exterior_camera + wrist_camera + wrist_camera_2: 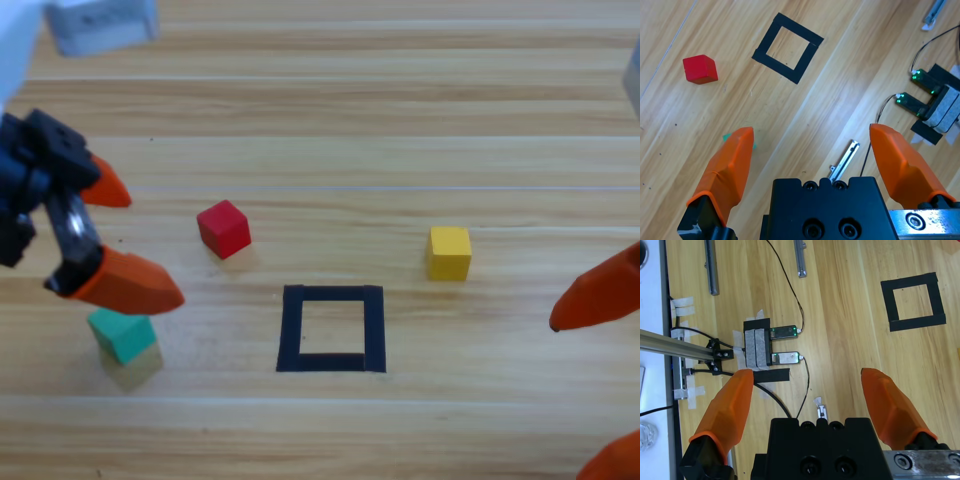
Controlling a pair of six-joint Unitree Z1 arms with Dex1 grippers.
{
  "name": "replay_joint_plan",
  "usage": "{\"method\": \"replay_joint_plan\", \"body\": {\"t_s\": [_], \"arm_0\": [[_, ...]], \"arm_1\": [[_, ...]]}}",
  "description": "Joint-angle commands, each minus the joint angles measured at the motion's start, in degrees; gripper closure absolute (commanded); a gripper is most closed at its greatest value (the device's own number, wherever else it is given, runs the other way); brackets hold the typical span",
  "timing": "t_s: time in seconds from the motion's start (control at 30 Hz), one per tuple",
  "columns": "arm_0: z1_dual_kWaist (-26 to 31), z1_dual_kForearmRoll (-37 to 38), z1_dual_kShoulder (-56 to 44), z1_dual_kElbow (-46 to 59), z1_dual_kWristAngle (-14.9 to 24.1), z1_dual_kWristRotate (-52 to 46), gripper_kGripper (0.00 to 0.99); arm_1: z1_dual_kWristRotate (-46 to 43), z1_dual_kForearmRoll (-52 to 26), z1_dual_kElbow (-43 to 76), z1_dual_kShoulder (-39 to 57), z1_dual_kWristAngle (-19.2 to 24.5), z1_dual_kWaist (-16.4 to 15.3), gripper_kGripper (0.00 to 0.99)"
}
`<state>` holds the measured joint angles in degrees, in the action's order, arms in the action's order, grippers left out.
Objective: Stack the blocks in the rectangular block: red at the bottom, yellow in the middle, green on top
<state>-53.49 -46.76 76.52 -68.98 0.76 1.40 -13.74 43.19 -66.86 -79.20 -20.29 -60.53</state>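
judging from how things lie, no stacking has begun: the black tape square (pixel 332 329) on the wooden counter (pixel 400 170) holds nothing, so the first step, bringing the red cube (pixel 223 228) into it, is not yet done. the red cube sits up and to the left of the square, near it but apart; the yellow cube (pixel 449 252) sits up and to the right of it; the teal-green cube (pixel 122 334) lies well to the left, just beside the lower jaw of the left hand (pixel 125 240). that left hand hovers at the left edge with its jaws spread wide and nothing between them, pointing toward the middle; in its wrist view a sliver of green shows by one jaw and the red cube lies ahead and off to one side. the next move likely calls for swinging it over the red cube and lowering to straddle it. the right hand (pixel 597 385) waits at the right edge, jaws wide apart and empty.
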Motion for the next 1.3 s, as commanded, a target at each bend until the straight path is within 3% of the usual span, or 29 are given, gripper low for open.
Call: {"method": "replay_joint_plan", "body": {"t_s": [0.03,0.17,0.27,0.37,0.5,0.63,0.7,0.83,0.9,1.0,1.07,1.17,1.3], "arm_0": [[-1.4,-0.6,-1.8,2.5,0.9,-1.7,0.000],[-1.4,-0.4,-2.2,2.6,0.9,-2.6,0.000],[-1.4,-0.2,-2.4,3.3,0.9,-3.8,0.000],[-1.4,0.3,-2.8,3.9,0.9,-4.6,0.000],[-1.4,0.9,-4.3,4.5,2.1,-7.5,0.000],[-1.4,2.7,-5.2,4.2,5.4,-12.7,0.001],[-1.4,4.2,-6.0,3.9,8.6,-16.2,0.001],[-1.4,10.8,-5.9,6.8,20.6,-26.4,0.000],[-1.4,15.8,-5.9,10.0,22.9,-27.7,0.000],[0.0,16.3,-2.3,7.7,23.1,-28.9,0.001],[2.0,12.6,2.8,2.4,22.6,-32.9,0.033],[4.9,6.1,13.0,-7.7,20.5,-37.3,0.036],[6.9,1.2,21.2,-14.3,19.9,-45.3,0.044]], "arm_1": [[-0.7,-1.7,0.2,-3.1,-0.4,-2.1,0.042],[-0.8,-1.5,0.7,-3.1,-0.2,-2.1,0.040],[0.5,-1.5,1.2,-3.2,2.4,-2.1,0.040],[5.6,-2.1,0.9,-4.2,10.5,-1.9,0.040],[13.3,-2.3,-1.0,-8.2,18.6,1.8,0.039],[26.6,-2.2,-3.3,-14.2,30.4,2.7,0.040],[30.3,-1.7,-4.4,-16.4,34.3,2.7,0.040],[34.8,0.6,-7.8,-19.8,36.2,4.0,0.040],[38.2,1.3,-9.1,-21.3,38.4,4.2,0.040],[42.7,3.0,-12.0,-24.2,40.8,4.4,0.040],[46.7,5.8,-15.5,-27.1,40.3,5.8,0.039],[50.4,8.6,-20.2,-31.4,33.7,9.1,0.033],[53.1,8.6,-21.7,-34.0,30.8,9.7,0.008]]}}
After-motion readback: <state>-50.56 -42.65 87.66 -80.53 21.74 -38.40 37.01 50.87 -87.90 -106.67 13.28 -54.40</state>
